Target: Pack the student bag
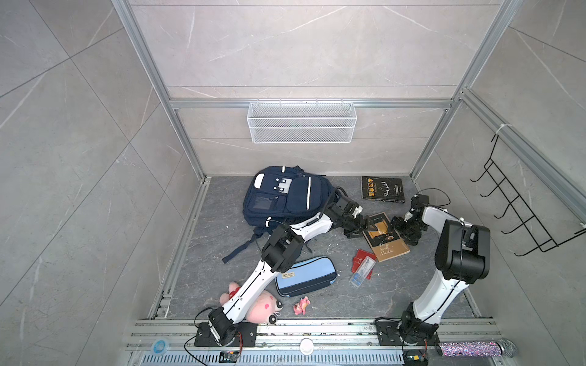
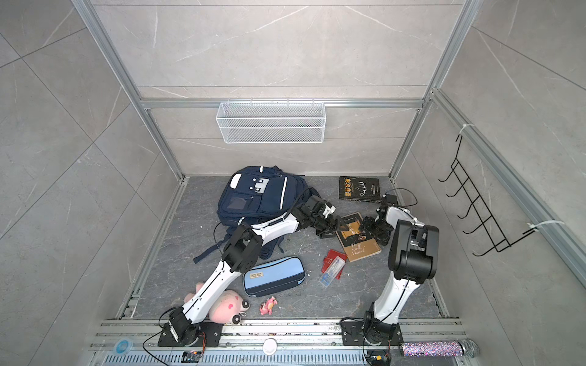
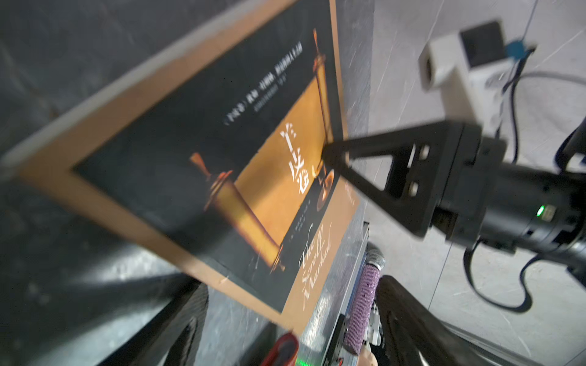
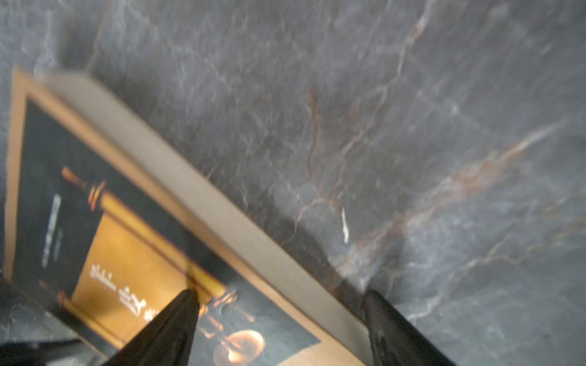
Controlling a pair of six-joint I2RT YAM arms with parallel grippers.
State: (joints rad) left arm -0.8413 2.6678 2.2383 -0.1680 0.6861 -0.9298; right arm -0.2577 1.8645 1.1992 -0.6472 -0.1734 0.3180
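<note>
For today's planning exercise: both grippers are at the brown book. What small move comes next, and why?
Probably close the right gripper: its open jaws straddle the page edge of the brown book, one finger over the cover, one beyond it.

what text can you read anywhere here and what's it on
"The Scroll Marked": on the cover of the brown book.
"墨菲定律": yellow title on the black book.
Label on the pencil case: too small to read.
White Chinese title and small print on the brown book: too blurred to read.
</note>
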